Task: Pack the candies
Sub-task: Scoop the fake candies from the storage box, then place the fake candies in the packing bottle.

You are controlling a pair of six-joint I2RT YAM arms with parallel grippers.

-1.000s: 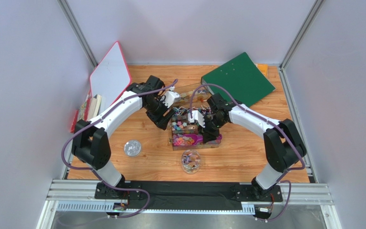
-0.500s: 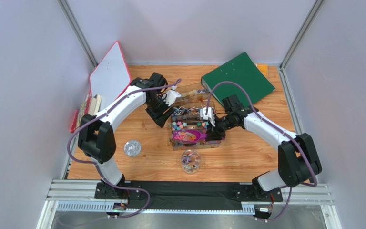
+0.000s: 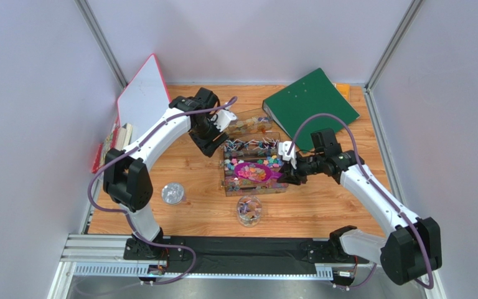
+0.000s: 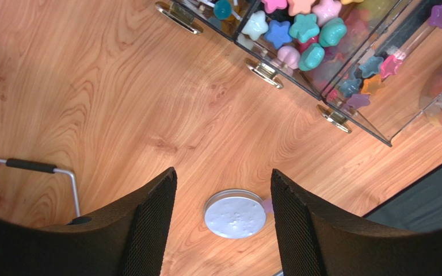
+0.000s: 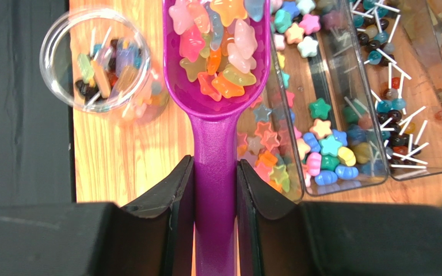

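Above box point(image 3: 254, 191): R hand point(image 5: 215, 172) grips purple scoop point(image 5: 214, 109) full of candies point(image 5: 217, 52).

Glossy plastic scoop point(image 5: 214, 149); matt wooden table point(image 4: 91, 86)

Bright, even light; soft shadows, sharp focus throughout

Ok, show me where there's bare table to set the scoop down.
Bare wood lies right of the jar, in front of the candy box, and between the lid and that box. The middle is crowded: box, jar, and the right end effector holding the scoop.
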